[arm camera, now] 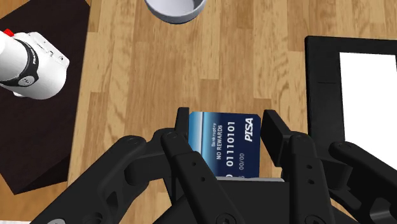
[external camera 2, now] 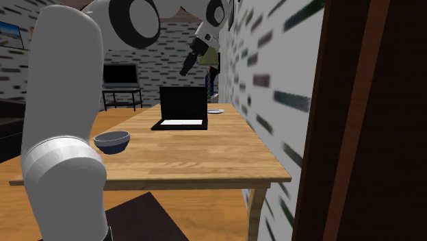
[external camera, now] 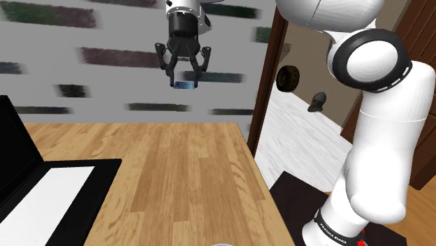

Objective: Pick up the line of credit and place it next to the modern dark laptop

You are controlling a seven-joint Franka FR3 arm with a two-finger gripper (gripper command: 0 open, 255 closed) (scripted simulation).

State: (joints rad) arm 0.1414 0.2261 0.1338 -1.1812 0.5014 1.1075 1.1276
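Note:
High above the wooden table (external camera: 175,175), my black gripper (external camera: 184,82) is shut on a blue credit card (external camera: 185,84). In the wrist view the card (arm camera: 224,144) sits clasped between both fingers (arm camera: 183,124), printed "NO REWARDS" and "PISA". The dark laptop (external camera: 42,189) lies open at the shoulder view's left, with a white keyboard area and a black screen. In the second exterior view the laptop (external camera 2: 181,109) stands mid-table and the gripper (external camera 2: 186,67) hangs above it, near the wall. The wrist view has the laptop's base (arm camera: 353,83) beside the gripper.
A blue-grey bowl (external camera 2: 111,141) sits near the table's front edge by the arm; its rim (arm camera: 176,7) appears in the wrist view. A small plate (external camera 2: 215,111) lies beyond the laptop. A patterned wall (external camera: 105,63) runs along the table's far side. A dark door frame (external camera: 269,77) stands past the table's end.

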